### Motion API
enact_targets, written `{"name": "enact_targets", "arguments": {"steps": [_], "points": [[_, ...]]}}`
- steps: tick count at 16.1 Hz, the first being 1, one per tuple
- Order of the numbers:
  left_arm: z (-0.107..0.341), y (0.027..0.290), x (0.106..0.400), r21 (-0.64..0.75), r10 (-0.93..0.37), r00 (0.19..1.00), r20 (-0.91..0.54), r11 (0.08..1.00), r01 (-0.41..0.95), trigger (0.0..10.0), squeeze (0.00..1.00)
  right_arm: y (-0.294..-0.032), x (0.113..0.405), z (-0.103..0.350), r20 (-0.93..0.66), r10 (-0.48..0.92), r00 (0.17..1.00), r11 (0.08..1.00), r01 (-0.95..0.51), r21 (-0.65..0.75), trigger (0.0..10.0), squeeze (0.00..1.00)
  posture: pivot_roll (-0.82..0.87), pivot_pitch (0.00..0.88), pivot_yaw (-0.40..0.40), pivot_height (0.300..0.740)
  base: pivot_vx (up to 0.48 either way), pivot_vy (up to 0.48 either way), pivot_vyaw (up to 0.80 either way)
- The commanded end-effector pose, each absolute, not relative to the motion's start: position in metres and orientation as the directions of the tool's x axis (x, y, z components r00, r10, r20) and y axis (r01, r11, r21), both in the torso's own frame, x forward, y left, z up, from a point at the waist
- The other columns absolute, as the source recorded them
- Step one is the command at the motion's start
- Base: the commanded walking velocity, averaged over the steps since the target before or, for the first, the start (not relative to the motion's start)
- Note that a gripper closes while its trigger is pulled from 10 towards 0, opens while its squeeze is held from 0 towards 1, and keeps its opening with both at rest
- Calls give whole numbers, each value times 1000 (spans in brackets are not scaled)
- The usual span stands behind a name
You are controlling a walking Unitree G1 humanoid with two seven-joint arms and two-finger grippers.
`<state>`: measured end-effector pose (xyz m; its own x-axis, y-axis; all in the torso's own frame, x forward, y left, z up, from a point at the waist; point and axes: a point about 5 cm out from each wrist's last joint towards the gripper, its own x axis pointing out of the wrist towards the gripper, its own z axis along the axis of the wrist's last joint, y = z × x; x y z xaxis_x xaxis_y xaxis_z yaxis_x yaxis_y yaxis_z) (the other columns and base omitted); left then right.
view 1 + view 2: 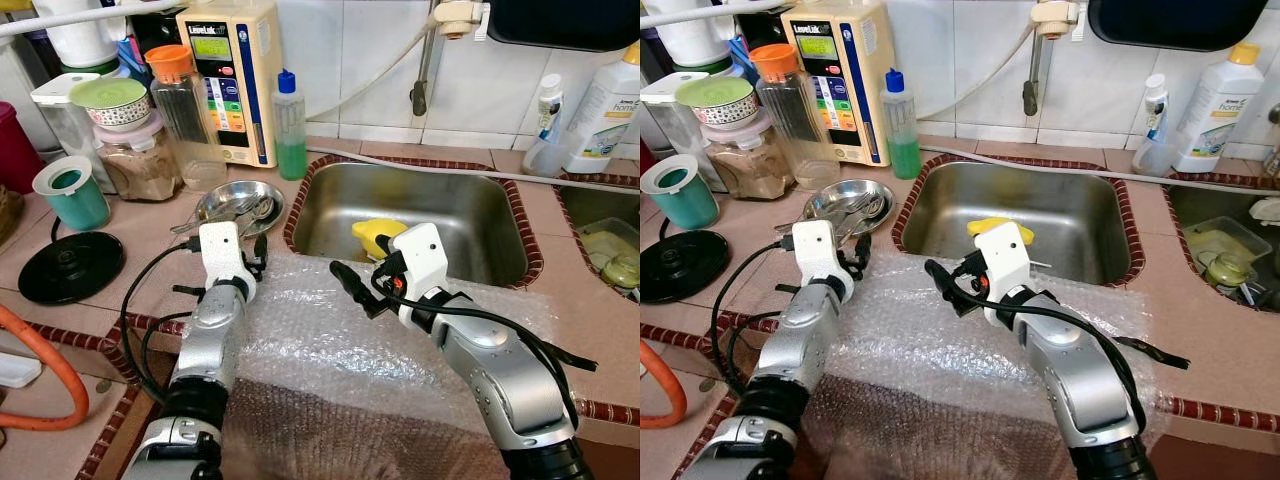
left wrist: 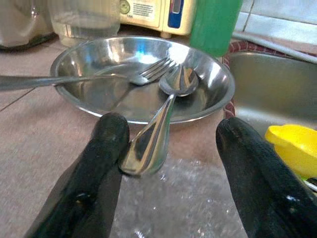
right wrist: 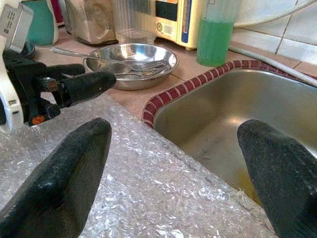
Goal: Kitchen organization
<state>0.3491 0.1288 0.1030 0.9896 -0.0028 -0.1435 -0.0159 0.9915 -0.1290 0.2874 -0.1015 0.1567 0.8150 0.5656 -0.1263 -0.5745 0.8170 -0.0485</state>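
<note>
A steel bowl (image 1: 238, 205) sits on the counter left of the sink (image 1: 420, 200), with a fork (image 2: 99, 78) and a spoon (image 2: 166, 106) resting in it. The spoon's handle sticks out over the rim. My left gripper (image 2: 171, 134) is open just in front of the bowl, and the handle's end lies between its fingers, close against one finger (image 2: 106, 148). My right gripper (image 3: 173, 134) hangs open above the bubble wrap (image 1: 320, 340) at the sink's front edge, holding nothing. A yellow object (image 1: 378, 235) lies in the sink.
Behind the bowl stand a green soap bottle (image 1: 290, 130), a cream water machine (image 1: 232, 80), jars (image 1: 180, 110) and a teal cup (image 1: 72, 195). A black round base (image 1: 70, 265) and an orange hose (image 1: 50, 370) lie at the left. White bottles (image 1: 605, 110) stand at the far right.
</note>
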Motion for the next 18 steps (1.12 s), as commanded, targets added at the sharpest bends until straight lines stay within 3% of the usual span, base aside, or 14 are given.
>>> {"name": "enact_targets", "arguments": {"steps": [1,2,3,4,5,7,18], "points": [[107,131,352,-107,3,992,-126,994,-17,1412,0,-99,286,161,-115,581,806,806,-589,-60,10000,0,-91,0,79,740,0,0,0],[107,132,352,-98,4,993,-118,995,-16,2196,0,-99,286,161,-116,580,806,806,-589,-59,10000,0,-91,0,79,740,0,0,0],[108,131,353,-80,-2,994,-111,997,-7,6667,0,-99,286,160,-117,580,806,806,-588,-59,10000,0,-91,0,79,740,0,0,0],[109,131,353,-68,-8,995,-101,998,1,7882,0,-98,286,160,-117,580,806,806,-589,-61,10000,0,-89,0,78,740,0,0,0],[108,131,352,-69,-9,995,-103,998,2,8118,0,-98,286,160,-118,580,806,806,-589,-62,10000,0,-89,0,78,740,0,0,0],[105,131,352,-82,-6,994,-111,997,-3,0,0,-98,286,159,-120,578,807,807,-587,-65,10000,0,-88,0,76,740,0,0,0],[107,135,354,-103,6,995,-99,995,-16,0,0,-99,288,159,-124,573,810,809,-583,-70,10000,0,-85,0,77,740,0,0,0]]}}
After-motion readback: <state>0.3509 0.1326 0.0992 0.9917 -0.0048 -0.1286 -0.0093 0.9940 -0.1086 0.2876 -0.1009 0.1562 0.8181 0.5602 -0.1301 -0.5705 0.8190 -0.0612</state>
